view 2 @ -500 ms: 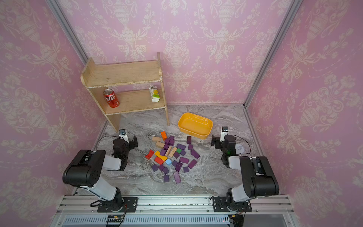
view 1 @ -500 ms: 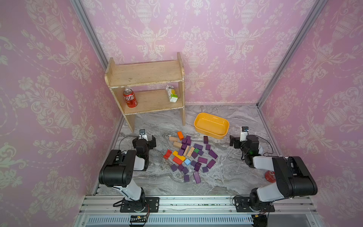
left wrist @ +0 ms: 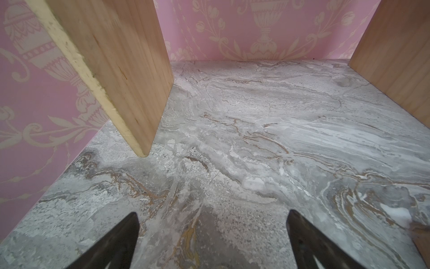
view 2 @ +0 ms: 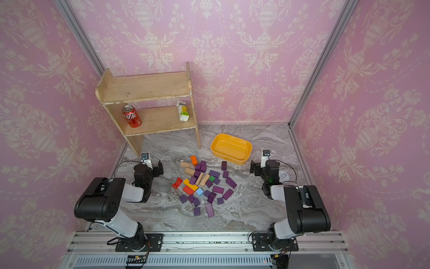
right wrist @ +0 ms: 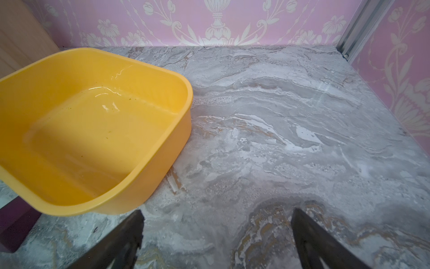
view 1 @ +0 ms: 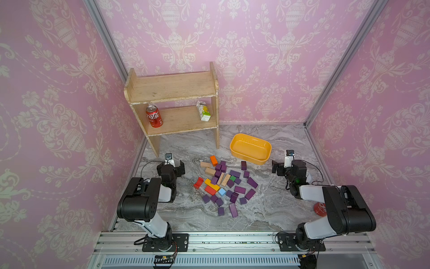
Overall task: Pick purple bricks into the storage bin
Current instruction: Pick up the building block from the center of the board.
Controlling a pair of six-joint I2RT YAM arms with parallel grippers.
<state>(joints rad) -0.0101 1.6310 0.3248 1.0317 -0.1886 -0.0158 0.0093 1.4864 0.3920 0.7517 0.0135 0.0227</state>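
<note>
Several purple bricks lie scattered in a pile mid-table, mixed with other coloured blocks. The storage bin, a yellow tub, sits empty behind the pile to the right. My left gripper rests low to the left of the pile, open, with bare marble between its fingers in the left wrist view. My right gripper is open just to the right of the bin's near corner, over bare table. One purple brick shows beside the bin.
A wooden two-tier shelf stands at the back left with a red cola can and a juice carton. Its legs rise just ahead of my left gripper. Orange, red and tan blocks lie in the pile. Another red can lies behind my right arm.
</note>
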